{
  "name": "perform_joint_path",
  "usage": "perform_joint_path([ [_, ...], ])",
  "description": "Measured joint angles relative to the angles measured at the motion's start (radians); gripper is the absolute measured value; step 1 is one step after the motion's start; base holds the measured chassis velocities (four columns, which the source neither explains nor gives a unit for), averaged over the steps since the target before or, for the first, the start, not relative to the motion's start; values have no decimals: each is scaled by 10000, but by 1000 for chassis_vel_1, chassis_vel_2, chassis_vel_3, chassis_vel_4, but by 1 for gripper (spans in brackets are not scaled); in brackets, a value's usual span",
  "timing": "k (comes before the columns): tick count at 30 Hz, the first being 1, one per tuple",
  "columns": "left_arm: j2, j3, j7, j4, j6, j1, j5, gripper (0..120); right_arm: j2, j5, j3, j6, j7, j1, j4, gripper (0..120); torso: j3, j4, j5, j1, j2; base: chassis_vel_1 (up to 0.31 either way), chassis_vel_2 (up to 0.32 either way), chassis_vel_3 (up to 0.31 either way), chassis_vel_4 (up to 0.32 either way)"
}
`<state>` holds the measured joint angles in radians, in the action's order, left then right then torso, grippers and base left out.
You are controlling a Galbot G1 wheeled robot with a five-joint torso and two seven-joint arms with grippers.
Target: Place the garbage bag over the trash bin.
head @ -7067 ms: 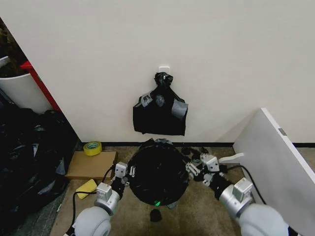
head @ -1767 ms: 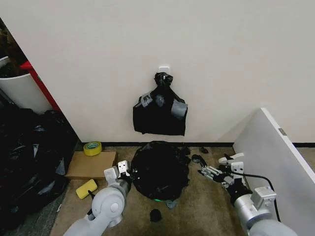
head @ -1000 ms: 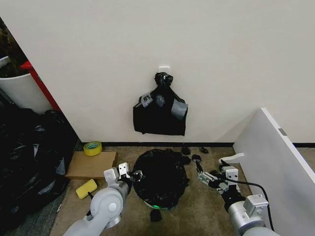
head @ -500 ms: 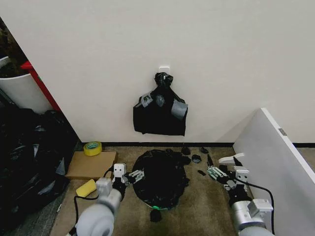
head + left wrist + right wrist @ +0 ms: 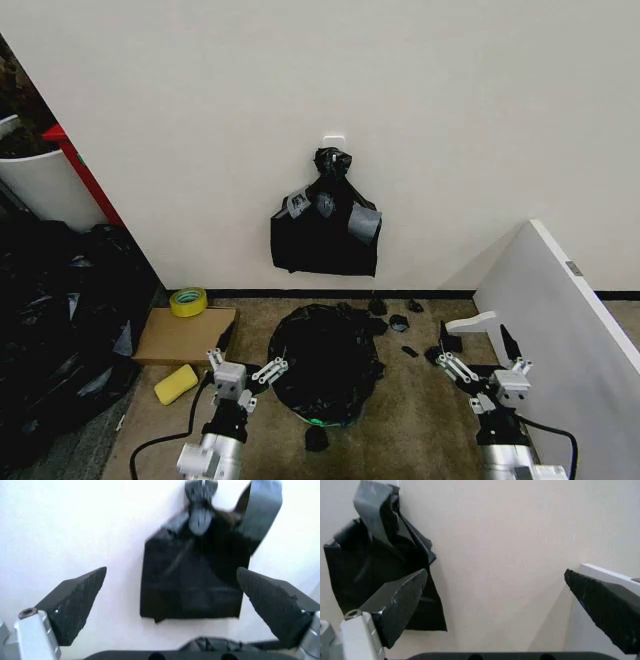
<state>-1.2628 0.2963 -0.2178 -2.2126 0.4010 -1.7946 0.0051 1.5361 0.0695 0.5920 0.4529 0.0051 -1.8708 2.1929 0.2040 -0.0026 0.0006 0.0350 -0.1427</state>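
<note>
Both grippers released, left gripper [image 5: 243,371] beside garbage bag [image 5: 325,365], right gripper [image 5: 481,367] well clear above the floor [image 5: 415,420]

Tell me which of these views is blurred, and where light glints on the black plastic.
Left wrist view: soft and blurred, the hanging bundle of bags smeared. Right wrist view: sharper, flat light on the wall. Head view: sharp; faint glints on the garbage bag over the trash bin.
</note>
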Motion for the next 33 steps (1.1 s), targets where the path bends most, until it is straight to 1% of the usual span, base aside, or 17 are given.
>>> perform_joint_path([
  [5,-163,400,76,-233,158,-422,253,100,221,-396,-236,231,3,-282,93,100,0,1,-1,0,0,0,0,0,0],
  [9,-213,511,102,-309,320,-623,296,100,334,-581,-350,445,55,-489,24,100,1,0,-1,0,0,0,0,0,0],
  [20,-157,235,71,-168,456,-602,567,100,406,-894,-354,655,205,-522,-85,100,1,0,-1,1,1,0,0,0,0],
  [30,-64,184,24,-159,474,-520,547,100,398,-888,-354,651,216,-513,-87,100,1,0,-1,1,1,0,0,0,0],
  [33,36,20,19,-127,418,-371,509,100,396,-884,-354,642,220,-511,-87,100,1,0,-1,1,1,0,0,0,0],
])
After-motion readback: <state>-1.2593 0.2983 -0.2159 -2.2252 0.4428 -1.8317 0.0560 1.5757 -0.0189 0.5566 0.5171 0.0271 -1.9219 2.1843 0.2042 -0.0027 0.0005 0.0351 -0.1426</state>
